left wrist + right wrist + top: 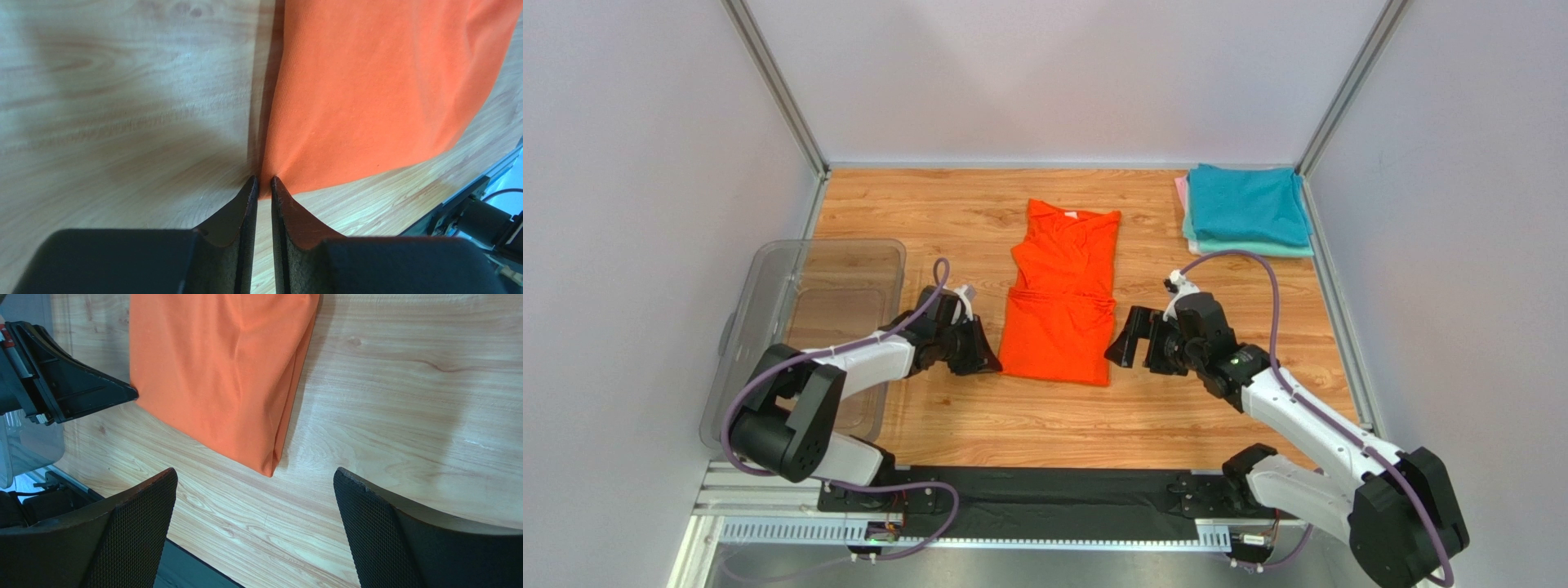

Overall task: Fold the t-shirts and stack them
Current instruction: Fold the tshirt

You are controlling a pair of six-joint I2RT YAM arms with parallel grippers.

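1 wooden table (pixel 940 208) carries everything, and only the overhead view takes it all in. At its left edge stands the clear plastic tub (pixel 824 251), with the wood showing through its floor. The orange t-shirt (pixel 1063 306) lies mid-table, folded into a long strip, neck toward the far side. In the far right corner sits a folded stack of 3: the teal shirt (pixel 1247 202) on top, the mint shirt (pixel 1247 250) under it, and the pink shirt (pixel 1182 194) peeking out at the left edge. The left gripper (pixel 989 355) is at the strip's near left edge. Its wrist view shows the fingers almost together, with the fabric's edge visible between the tips. The right gripper (pixel 1122 343) hovers just beside the strip's near right corner. Its wrist view shows the fingers spread wide, with nothing held.
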